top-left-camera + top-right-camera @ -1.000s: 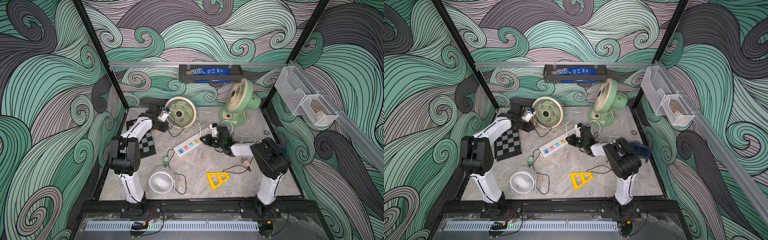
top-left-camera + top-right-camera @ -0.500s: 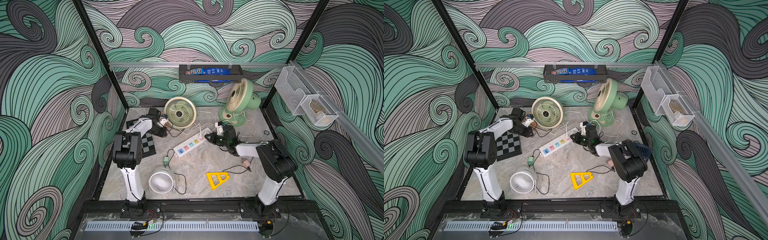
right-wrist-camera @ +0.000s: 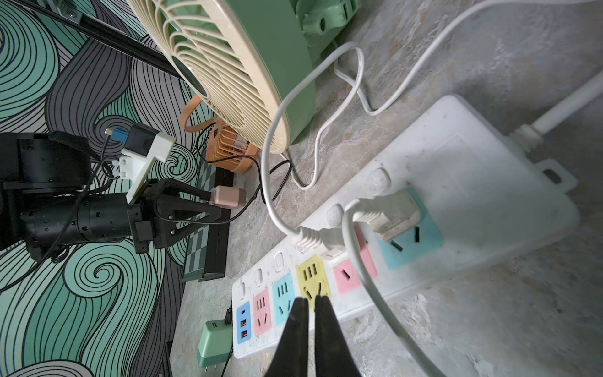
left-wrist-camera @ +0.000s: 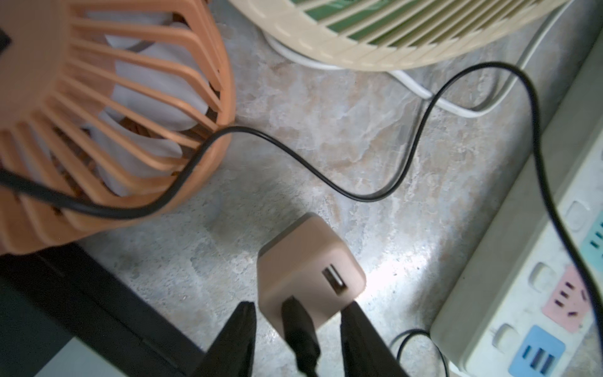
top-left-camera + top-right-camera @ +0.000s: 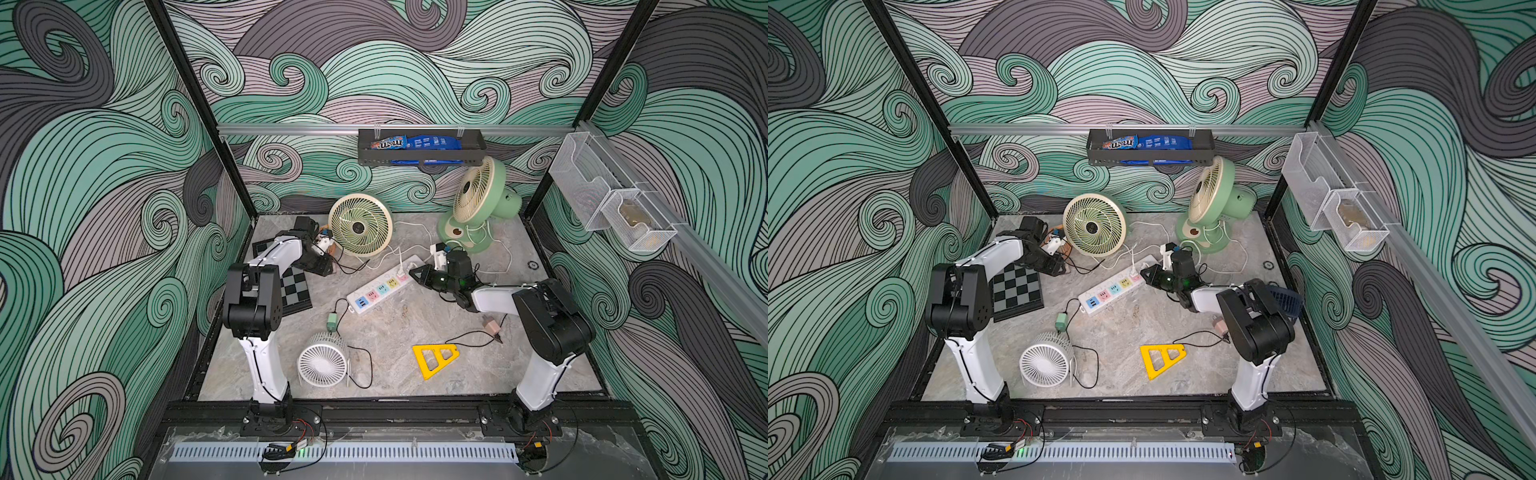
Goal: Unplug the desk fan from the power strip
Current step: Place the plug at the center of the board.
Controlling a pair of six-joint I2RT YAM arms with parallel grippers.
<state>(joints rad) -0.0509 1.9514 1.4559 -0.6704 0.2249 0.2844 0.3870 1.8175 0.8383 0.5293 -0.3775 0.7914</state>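
Note:
The power strip [image 5: 382,289] [image 3: 456,182] lies slantwise mid-table with two white plugs [image 3: 391,215] in its far sockets. White cords run from there toward the cream desk fan [image 5: 360,224] and the green desk fan [image 5: 478,203]. My left gripper [image 4: 299,305] [image 5: 328,270] is open beside a small orange fan [image 4: 98,114]. A tan USB adapter [image 4: 303,261] with a black cable sits between its tips, and one finger stands clear of it. My right gripper [image 3: 311,302] [image 5: 413,272] is shut and empty, hovering by the strip's yellow socket.
A chessboard [image 5: 293,286] lies under the left arm. A small white fan [image 5: 323,361] and its green adapter [image 5: 332,321] are near the front, beside a yellow triangle [image 5: 436,359]. A pinkish adapter [image 5: 490,326] lies by the right arm. A wall basket [image 5: 419,151] hangs behind.
The left jaws have spread apart around the tan adapter, and that gripper has come down from beside the cream fan. The right gripper shifted slightly along the strip, still shut.

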